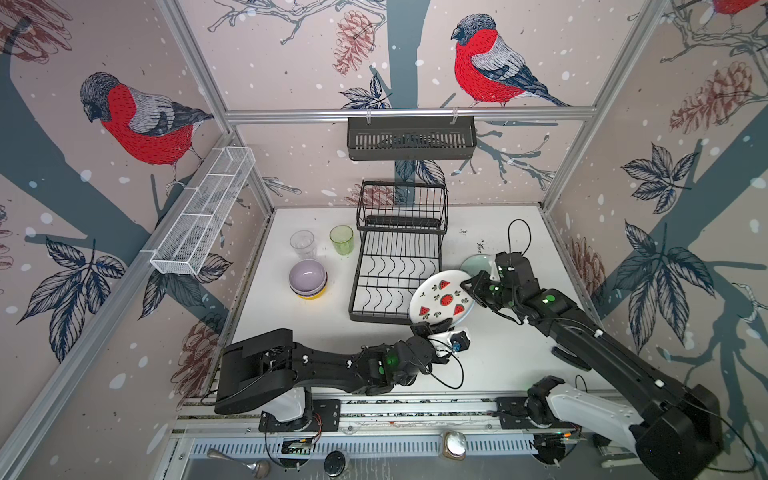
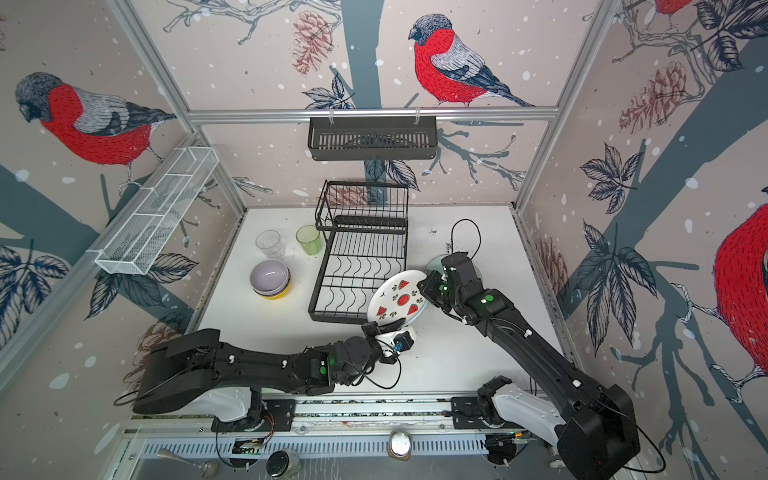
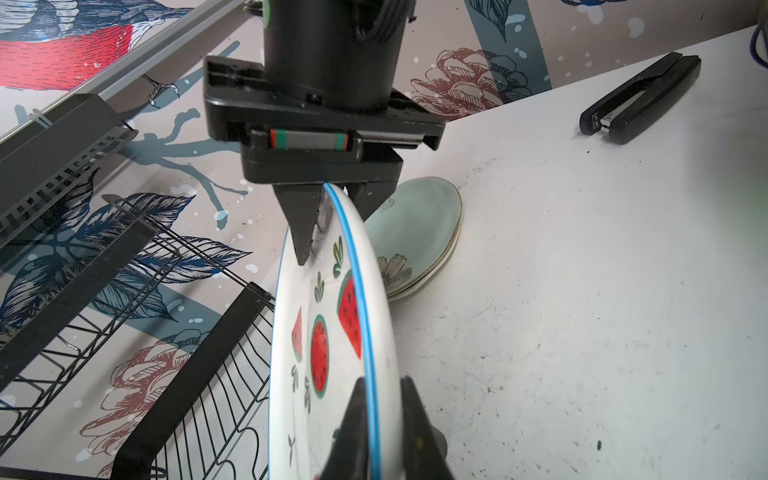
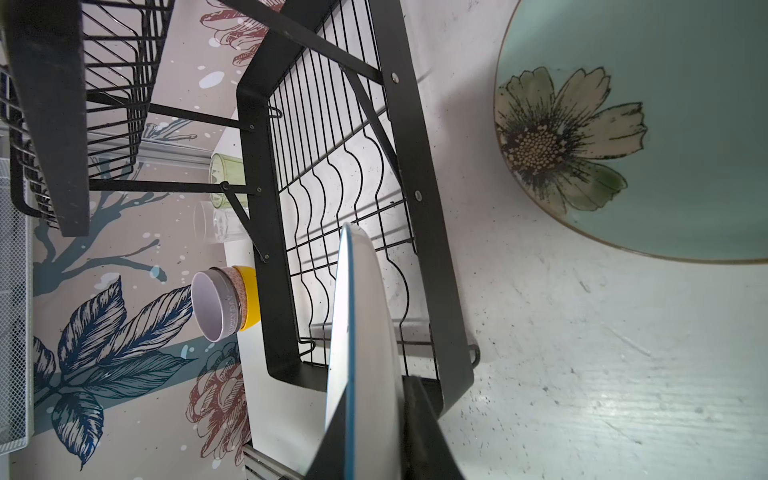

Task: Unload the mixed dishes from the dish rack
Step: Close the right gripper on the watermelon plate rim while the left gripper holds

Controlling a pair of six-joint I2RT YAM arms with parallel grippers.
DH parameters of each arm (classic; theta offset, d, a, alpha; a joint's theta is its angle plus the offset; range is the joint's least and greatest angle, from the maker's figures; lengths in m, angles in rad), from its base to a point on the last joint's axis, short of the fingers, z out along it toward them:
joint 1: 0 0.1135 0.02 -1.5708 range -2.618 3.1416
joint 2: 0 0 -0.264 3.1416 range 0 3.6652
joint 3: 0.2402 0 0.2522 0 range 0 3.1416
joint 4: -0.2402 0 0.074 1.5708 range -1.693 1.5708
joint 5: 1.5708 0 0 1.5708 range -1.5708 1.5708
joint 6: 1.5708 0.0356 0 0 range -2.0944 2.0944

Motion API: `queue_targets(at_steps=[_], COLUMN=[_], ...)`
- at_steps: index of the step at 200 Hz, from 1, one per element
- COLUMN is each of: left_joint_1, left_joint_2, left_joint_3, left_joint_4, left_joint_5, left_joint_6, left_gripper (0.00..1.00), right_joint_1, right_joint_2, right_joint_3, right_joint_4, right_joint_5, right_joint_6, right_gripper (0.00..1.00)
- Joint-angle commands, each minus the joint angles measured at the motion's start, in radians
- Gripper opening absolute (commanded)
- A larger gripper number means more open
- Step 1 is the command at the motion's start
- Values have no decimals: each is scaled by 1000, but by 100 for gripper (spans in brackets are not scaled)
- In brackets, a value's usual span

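Both grippers hold the white watermelon-print plate (image 1: 442, 299) (image 2: 399, 300), tilted on edge at the near right corner of the black dish rack (image 1: 353, 291) (image 2: 316, 291). My left gripper (image 1: 422, 328) (image 3: 382, 380) is shut on its near rim. On the far right rim my right gripper (image 1: 467, 286) (image 4: 374, 386) is shut too. No dishes show in the rack's tiers. A mint floral plate (image 1: 476, 264) (image 4: 685, 124) lies on another plate right of the rack. Left of it stand the stacked lilac bowl (image 1: 307, 276), a clear glass (image 1: 302, 243) and a green glass (image 1: 341, 239).
A long black slotted basket (image 1: 411, 137) hangs on the back wall. On the left rail hangs a white mesh basket (image 1: 203, 212). A flat black stapler-like object (image 3: 640, 99) lies on the table's right side, under the right arm.
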Motion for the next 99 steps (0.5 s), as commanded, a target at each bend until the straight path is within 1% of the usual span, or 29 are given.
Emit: queue_targets(at_steps=[1, 27, 40, 51, 65, 80, 99], left_joint_1=[0, 1, 1, 0, 1, 1, 0], left_joint_2=[-4, -5, -5, -5, -7, -7, -7], left_joint_3=[8, 5, 4, 4, 3, 4, 3], left_joint_4=[176, 182, 185, 186, 187, 188, 189], left_joint_5=[-35, -46, -56, -62, -64, -64, -70], left_joint_6=[-72, -76, -80, -82, -87, -90, -90], left_gripper=[0, 0, 11, 12, 17, 18, 25], right_joint_1=[3, 4, 3, 2, 3, 2, 2], right_joint_2=[-6, -12, -16, -17, -20, -25, -29], right_joint_3=[9, 7, 6, 7, 5, 2, 1], right_joint_4=[75, 75, 76, 77, 80, 86, 87], right_joint_5=[-52, -46, -41, -40, -39, -41, -39], right_joint_6=[-8, -4, -2, -1, -1, 4, 7], right_gripper=[7, 3, 2, 2, 2, 1, 1])
